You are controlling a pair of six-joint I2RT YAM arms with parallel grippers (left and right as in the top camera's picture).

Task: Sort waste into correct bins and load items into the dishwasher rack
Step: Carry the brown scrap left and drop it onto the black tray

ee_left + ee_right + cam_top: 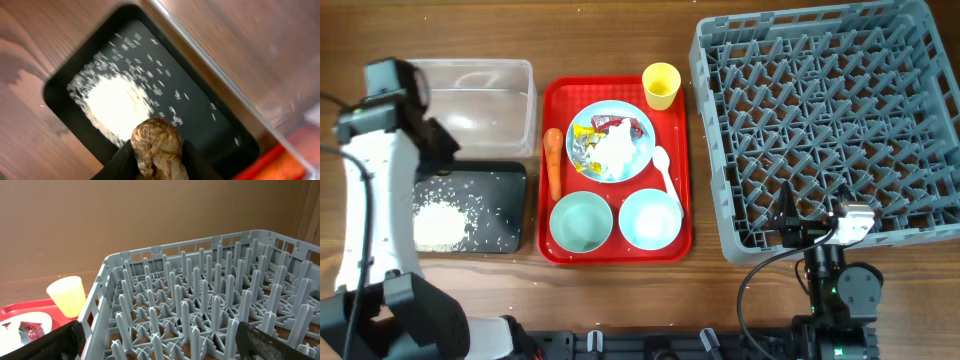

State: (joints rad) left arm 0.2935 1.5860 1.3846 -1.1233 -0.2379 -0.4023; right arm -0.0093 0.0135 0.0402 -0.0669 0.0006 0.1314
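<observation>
Our left gripper (157, 167) pinches a knobbly brown lump (156, 145) over the rice-strewn black tray (210, 125); our right gripper (159, 342) gapes wide by the grey pegged rack (200, 290) on a wooden table (620, 40).

You have no text, number, brand or sign you can read in any of the three views. The only print is on the wrappers (590, 140) lying on the light-blue plate (645, 122). From overhead it shows as yellow, silver and red patches too small to make out. In the right wrist view, the red wrapper (31, 329) is cut off at the frame edge and no lettering on it is legible.
</observation>
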